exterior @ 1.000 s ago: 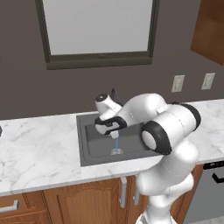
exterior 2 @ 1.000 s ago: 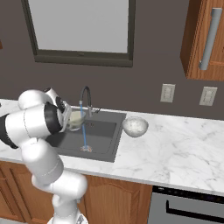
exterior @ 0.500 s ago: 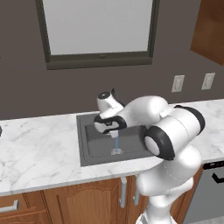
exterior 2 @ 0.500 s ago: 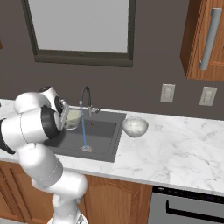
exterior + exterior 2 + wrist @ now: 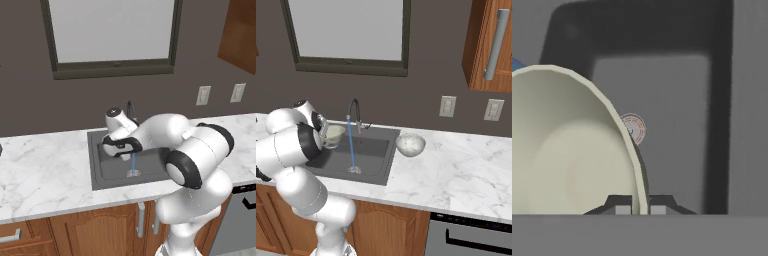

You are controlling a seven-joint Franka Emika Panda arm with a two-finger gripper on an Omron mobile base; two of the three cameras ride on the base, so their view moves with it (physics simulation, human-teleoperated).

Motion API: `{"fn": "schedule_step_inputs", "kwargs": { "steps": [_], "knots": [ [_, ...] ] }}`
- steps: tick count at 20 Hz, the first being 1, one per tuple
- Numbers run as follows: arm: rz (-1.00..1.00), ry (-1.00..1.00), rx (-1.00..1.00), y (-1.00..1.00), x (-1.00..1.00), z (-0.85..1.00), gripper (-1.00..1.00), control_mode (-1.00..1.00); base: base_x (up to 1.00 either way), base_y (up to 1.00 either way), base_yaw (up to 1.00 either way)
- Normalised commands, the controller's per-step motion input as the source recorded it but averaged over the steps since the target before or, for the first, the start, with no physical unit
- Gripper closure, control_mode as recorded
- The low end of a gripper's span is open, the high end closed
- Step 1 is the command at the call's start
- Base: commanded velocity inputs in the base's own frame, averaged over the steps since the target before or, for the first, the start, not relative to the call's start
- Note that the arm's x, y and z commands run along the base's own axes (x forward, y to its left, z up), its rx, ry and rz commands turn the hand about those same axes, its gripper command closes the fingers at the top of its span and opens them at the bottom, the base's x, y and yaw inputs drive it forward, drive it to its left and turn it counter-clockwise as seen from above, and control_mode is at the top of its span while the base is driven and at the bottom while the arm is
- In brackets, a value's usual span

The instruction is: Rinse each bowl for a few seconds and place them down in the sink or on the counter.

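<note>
**Bowl swung off to the side of the water stream**

Swinging left since a second ago, the arm's elbow has come down and the olive bowl [image 5: 334, 134] now sits left of the stream [image 5: 350, 145] instead of under it. Everything else stayed put.

Right base view: olive bowl is at middle left, held over the sink [image 5: 376, 150], just left of the faucet [image 5: 354, 113]. Water runs down to the drain [image 5: 354, 170] in the lower middle.

Hand view: the claw [image 5: 640, 206] is clenched on the bowl's rim at bottom center, one tip on each side of the wall. The cream inside takes up the left half, with the drain [image 5: 633, 128] peeking out behind the rim.

Marbled bowl [image 5: 410, 144] sits on the tabletop [image 5: 456, 165] just right of the sink, center of the right base view.

Left base view: claw [image 5: 121, 146] is mid-frame over the sink [image 5: 107, 167].
</note>
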Motion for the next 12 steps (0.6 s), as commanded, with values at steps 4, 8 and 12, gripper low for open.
{"fn": "schedule_step_inputs", "kwargs": {
  "steps": [4,8,12],
  "knots": [
    [0.00,0.00,0.00,0.27,-0.03,0.05,1.00,-1.00,0.00,0.00,0.00],
    [0.00,0.00,0.00,0.23,0.00,0.07,1.00,-1.00,0.00,0.00,0.00],
    [0.00,0.00,0.00,0.24,0.00,0.07,1.00,-1.00,0.00,0.00,0.00]
  ]
}}
